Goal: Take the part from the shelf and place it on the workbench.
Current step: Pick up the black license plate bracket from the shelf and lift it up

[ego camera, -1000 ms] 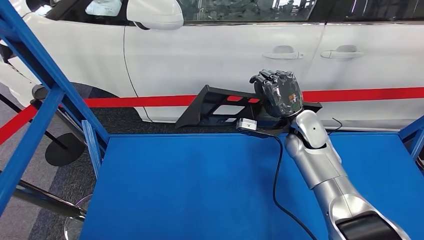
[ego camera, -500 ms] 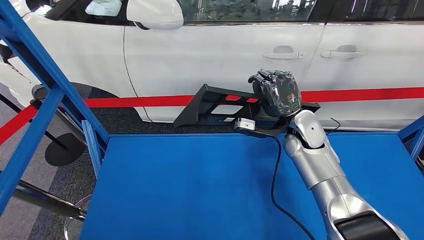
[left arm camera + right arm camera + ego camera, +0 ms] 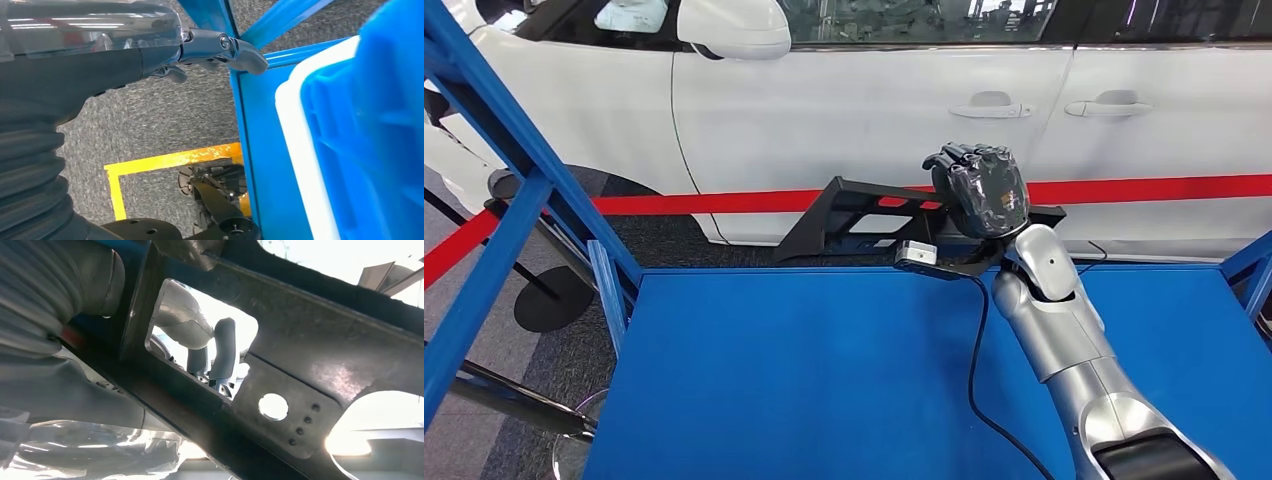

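The part [image 3: 854,215] is a flat black bracket with cut-out windows. My right hand [image 3: 979,190] grips it at its right end and holds it in the air over the far edge of the blue workbench [image 3: 804,370]. In the right wrist view the black part [image 3: 310,355] runs across close to the camera, and grey fingers [image 3: 222,355] show through one of its windows. My left hand [image 3: 100,65] hangs beside a blue frame post [image 3: 245,125] above the grey floor, holding nothing, its fingers apart.
A white car [image 3: 874,110] stands just behind the workbench, with a red barrier tape [image 3: 694,203] in front of it. Blue frame beams [image 3: 514,170] rise at the left, and a blue corner post [image 3: 1254,265] at the right. A black cable [image 3: 974,350] trails across the bench from my right wrist.
My right hand and the part have only wavered a little, first slightly left and then back right. Nothing was let go.
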Available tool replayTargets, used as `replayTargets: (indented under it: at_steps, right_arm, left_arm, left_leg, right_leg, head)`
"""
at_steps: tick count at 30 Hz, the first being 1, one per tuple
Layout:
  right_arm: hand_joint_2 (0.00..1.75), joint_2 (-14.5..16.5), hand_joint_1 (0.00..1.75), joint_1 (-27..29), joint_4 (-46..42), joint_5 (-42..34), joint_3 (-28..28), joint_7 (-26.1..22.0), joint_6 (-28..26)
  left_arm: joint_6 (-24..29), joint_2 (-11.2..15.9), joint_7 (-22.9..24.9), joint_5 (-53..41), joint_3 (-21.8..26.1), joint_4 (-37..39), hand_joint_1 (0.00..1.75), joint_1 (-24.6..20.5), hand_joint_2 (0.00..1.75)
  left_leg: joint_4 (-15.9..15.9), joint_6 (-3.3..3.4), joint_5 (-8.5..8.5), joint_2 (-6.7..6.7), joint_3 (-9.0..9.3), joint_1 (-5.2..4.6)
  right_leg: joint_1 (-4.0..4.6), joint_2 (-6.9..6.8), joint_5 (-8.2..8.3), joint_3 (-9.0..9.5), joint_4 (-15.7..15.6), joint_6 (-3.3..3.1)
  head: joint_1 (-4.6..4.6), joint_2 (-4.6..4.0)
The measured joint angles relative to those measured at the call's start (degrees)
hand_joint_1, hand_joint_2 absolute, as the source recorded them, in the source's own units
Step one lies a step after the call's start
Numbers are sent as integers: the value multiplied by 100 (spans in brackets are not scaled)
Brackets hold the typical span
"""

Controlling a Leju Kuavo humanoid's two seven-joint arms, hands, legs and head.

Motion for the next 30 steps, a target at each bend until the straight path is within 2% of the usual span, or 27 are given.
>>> replayTargets:
  at_steps: [13,17,20,21,23,25,26,27,28,30]
  right_arm:
    - [175,98,175,22,0,7,-165,-176,0]
    - [175,130,175,22,0,6,-202,-191,0]
    - [175,152,175,31,-22,9,-230,-258,0]
    - [175,163,175,40,-46,11,-264,-314,-1]
    - [175,195,175,56,-96,14,-356,-429,-3]
    - [175,232,175,84,-118,13,-427,-514,-4]
    - [175,253,175,108,-122,12,-456,-549,-4]
    - [175,273,175,132,-124,10,-486,-579,-4]
    - [175,294,175,149,-125,8,-514,-597,-4]
    - [175,332,175,150,-126,5,-566,-616,-4]
  left_arm:
    - [-117,45,71,-20,-10,0,0,-25,175]
    - [-121,54,85,-35,-14,0,0,-25,175]
    - [-115,58,98,-42,-16,0,0,-27,175]
    - [-107,56,108,-47,-16,0,0,-29,175]
    - [-87,48,129,-58,-19,0,0,-34,175]
    - [-77,45,145,-65,-21,0,0,-36,175]
    - [-76,46,153,-66,-21,0,0,-35,175]
    - [-76,45,158,-66,-22,0,0,-33,175]
    - [-79,45,161,-65,-23,0,0,-29,175]
    - [-84,47,162,-64,-24,0,0,-21,175]
  left_leg:
    - [8,10,-7,-1,-4,-24]
    - [20,32,-12,-1,-10,-51]
    - [-5,84,36,7,-3,-41]
    - [-36,109,69,15,5,-22]
    - [-94,151,122,35,10,15]
    - [-101,175,128,44,-10,15]
    - [-99,180,126,46,-18,17]
    - [-94,181,122,45,-23,24]
    - [-80,170,117,42,-27,37]
    - [-12,112,82,33,-39,71]
  right_leg:
    - [-20,-2,5,1,-4,8]
    - [-49,-2,12,1,-5,27]
    - [-63,-1,26,2,-8,75]
    - [-61,-10,-20,-13,31,93]
    - [-67,-35,-323,-158,403,119]
    - [-98,-49,-731,-464,1181,160]
    - [-124,-52,-842,-591,1511,190]
    - [-158,-59,-846,-635,1662,226]
    - [-194,-68,-743,-561,1565,266]
    - [-270,-94,-403,-144,815,362]
  head:
    - [0,0]
    - [0,1]
    - [-1,1]
    - [-1,1]
    - [-1,0]
    - [0,0]
    - [0,0]
    - [0,1]
    - [0,1]
    - [0,1]
